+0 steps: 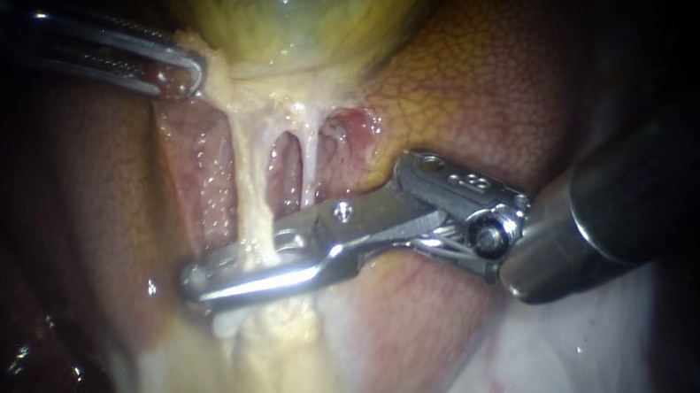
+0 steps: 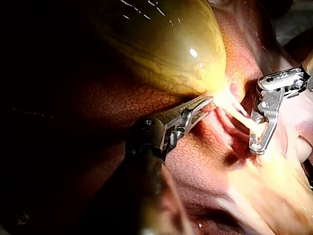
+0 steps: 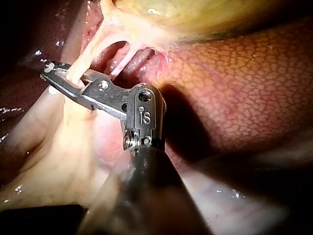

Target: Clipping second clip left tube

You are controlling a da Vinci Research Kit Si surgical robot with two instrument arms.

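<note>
The left tube (image 1: 244, 201) looked soft, slick and easily torn; jaws of the right instrument (image 1: 206, 277) closed squarely across it, clear of the gallbladder (image 1: 292, 11); the left instrument (image 1: 193, 77) gripped its neck.

A narrow gap (image 1: 288, 155) is open between the left tube (image 1: 244, 184) and the thinner right tube (image 1: 311, 156). Lower down, the left tube is clasped from two sides by the right instrument (image 1: 197, 280), so that stretch is barred. Above, the way is closed by the gallbladder (image 1: 291, 20), held at its neck by the left instrument (image 1: 195, 79). Bare liver (image 1: 488, 89) is exposed right of the tubes.
</note>
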